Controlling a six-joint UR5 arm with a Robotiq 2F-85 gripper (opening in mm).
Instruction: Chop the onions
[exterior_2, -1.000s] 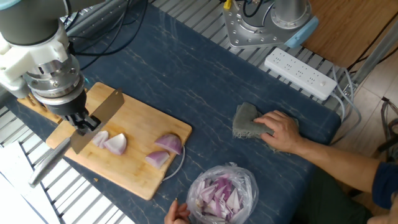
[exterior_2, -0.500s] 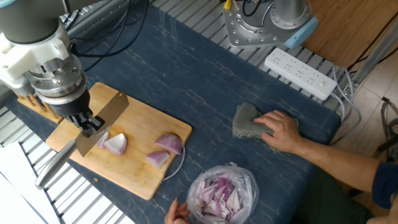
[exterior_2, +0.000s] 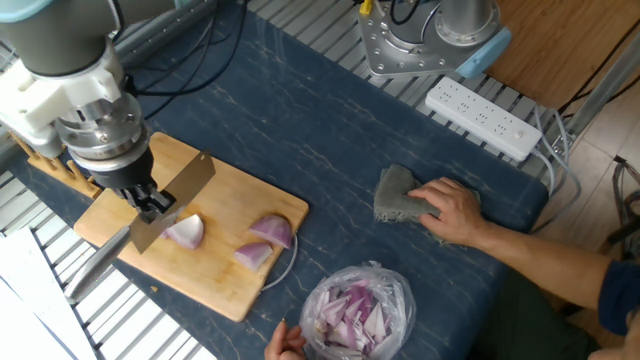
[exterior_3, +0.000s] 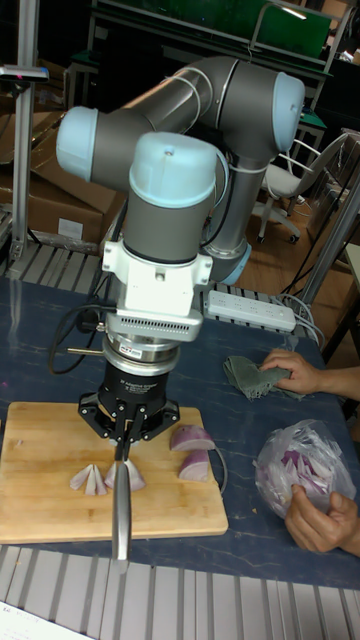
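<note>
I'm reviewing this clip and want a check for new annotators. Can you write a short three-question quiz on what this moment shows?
1. True or false: the gripper holds a knife over the cutting board.
2. What does the person's hand near the power strip rest on? A) a grey cloth B) an onion C) the knife
3. Fill in: the already chopped onion bits lie in a clear plastic ____.

Key:
1. True; the blade sits by the onion pieces on the board's left.
2. A, the grey cloth.
3. bag
</note>
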